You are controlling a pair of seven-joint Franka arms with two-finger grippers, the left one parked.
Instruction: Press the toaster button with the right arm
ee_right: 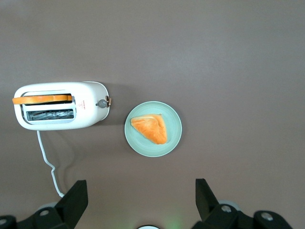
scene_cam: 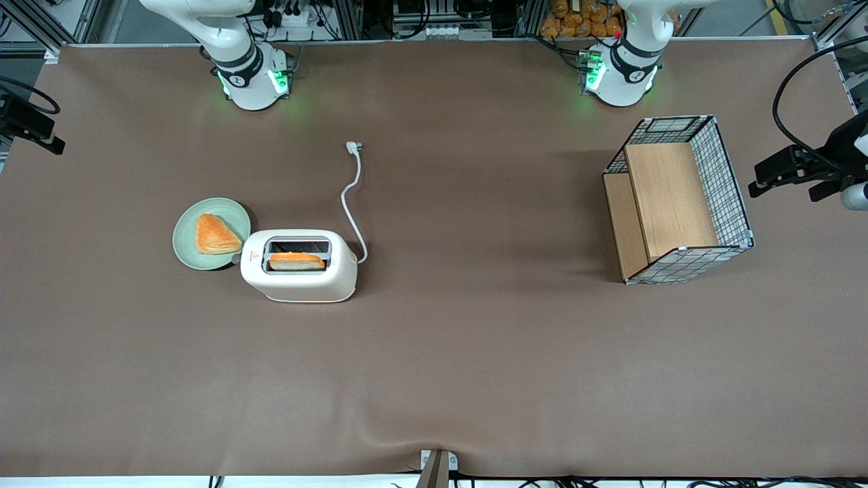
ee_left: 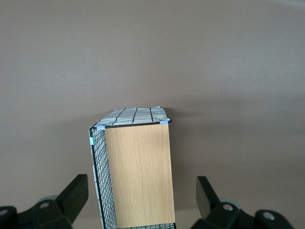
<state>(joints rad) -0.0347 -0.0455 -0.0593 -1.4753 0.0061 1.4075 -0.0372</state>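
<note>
The black two-finger gripper [ee_right: 138,202] hovers released, high above the cream-white rounded toaster [ee_right: 59,105]; its small grey tab button [ee_right: 102,103], at the toaster's plate-side end, remains unpressed.

Cream toaster [scene_cam: 299,274] lies beside a green plate [scene_cam: 211,233], its grey button [ee_right: 101,103] facing the plate.

front overhead, wrists downward, front and right sharing toaster [scene_cam: 299,266]

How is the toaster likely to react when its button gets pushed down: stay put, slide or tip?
The toaster probably stays put: it looks squat and broad-based. The button sticks out of one narrow end, so an off-centre push might rock or slide it slightly on the smooth mat. The open gripper hangs high above, near the plate.
</note>
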